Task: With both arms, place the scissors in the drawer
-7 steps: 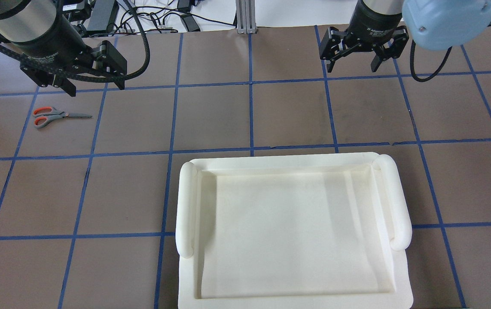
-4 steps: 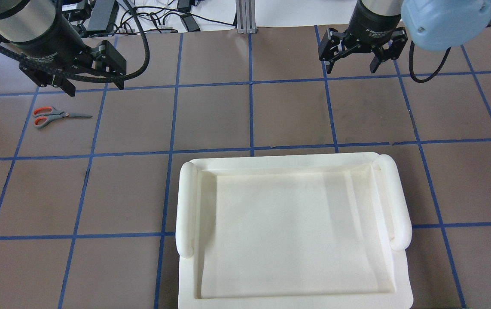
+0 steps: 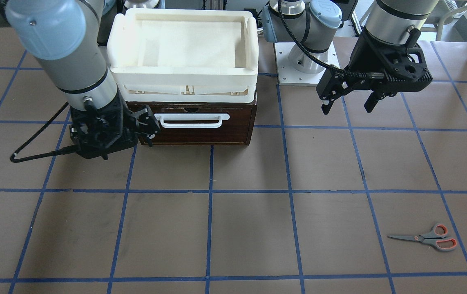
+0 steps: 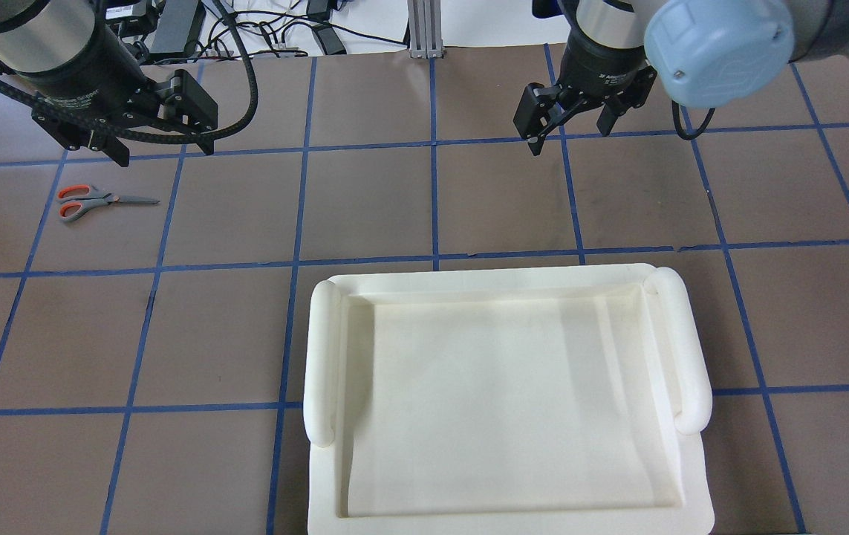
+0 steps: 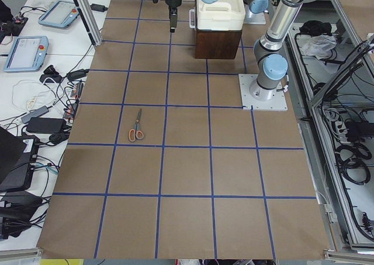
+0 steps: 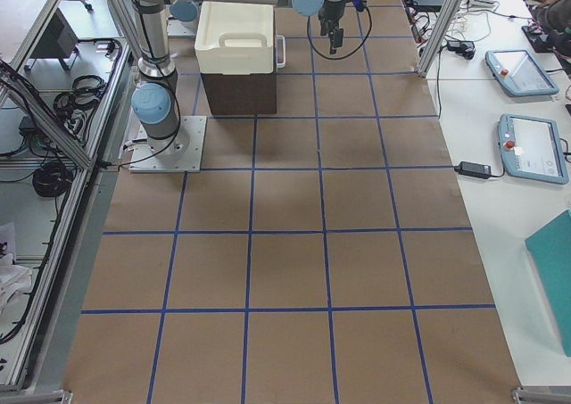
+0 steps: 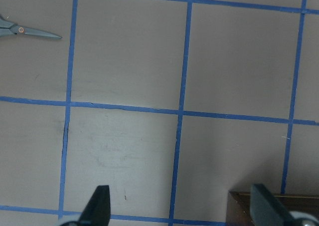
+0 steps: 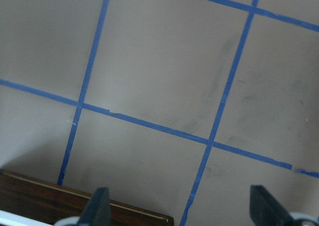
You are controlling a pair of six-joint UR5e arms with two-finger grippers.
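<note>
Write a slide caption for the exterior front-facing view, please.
Right hand open near the closed drawer; left hand open, apart from the scissors.

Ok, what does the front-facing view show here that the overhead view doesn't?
Only front-facing: the drawer with its brown front and white handle, under the white tray. Only overhead: cables beyond the far edge of the table. Both: the scissors lying on the table, the tray, and the left gripper and right gripper, both open and empty.

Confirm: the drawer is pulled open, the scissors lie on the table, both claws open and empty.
The drawer is shut, as the exterior front-facing view shows. The scissors lie on the table; left claw and right claw are open and empty.
</note>
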